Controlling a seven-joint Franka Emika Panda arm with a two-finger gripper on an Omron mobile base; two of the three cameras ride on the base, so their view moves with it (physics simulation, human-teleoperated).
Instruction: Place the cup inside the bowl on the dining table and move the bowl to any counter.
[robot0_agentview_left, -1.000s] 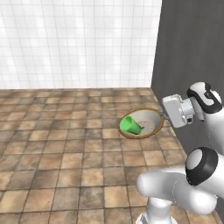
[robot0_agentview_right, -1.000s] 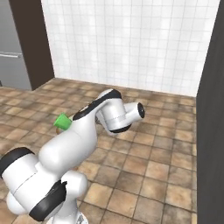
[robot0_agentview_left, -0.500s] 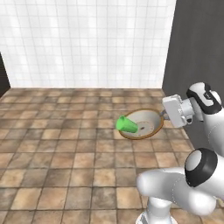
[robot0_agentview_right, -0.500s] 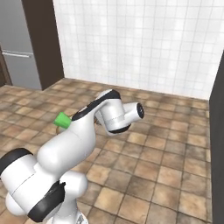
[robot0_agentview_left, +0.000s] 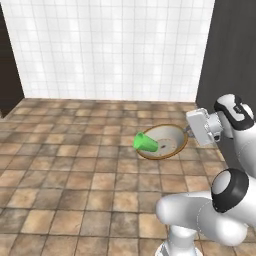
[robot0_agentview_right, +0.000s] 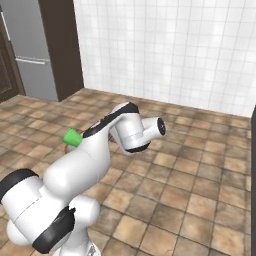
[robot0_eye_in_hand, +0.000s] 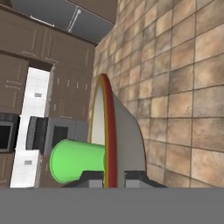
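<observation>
My gripper (robot0_eye_in_hand: 111, 179) is shut on the rim of the bowl (robot0_eye_in_hand: 127, 131), which hangs roughly level in the air above the brown tiled floor. The green cup (robot0_eye_in_hand: 74, 159) lies on its side inside it. From the left base view the bowl (robot0_agentview_left: 167, 145) shows its cream inside with the cup (robot0_agentview_left: 145, 142) sticking out of it, and the gripper (robot0_agentview_left: 187, 132) pinches the right rim. In the right base view the cup (robot0_agentview_right: 73, 138) peeks out behind the arm. The dining table is out of view. I cannot make out a counter worktop.
A white tiled wall (robot0_agentview_left: 110, 50) stands ahead, with a dark panel (robot0_agentview_left: 232, 55) at its right. A grey fridge (robot0_agentview_right: 30, 55) and a dark brown column (robot0_agentview_right: 61, 47) stand to the left. Dark brown cabinets (robot0_eye_in_hand: 35, 48) show behind the bowl.
The whole scene has slid to the right in both base views, so the camera has turned; the fridge has come further into view. The bowl and cup stay in my grip.
</observation>
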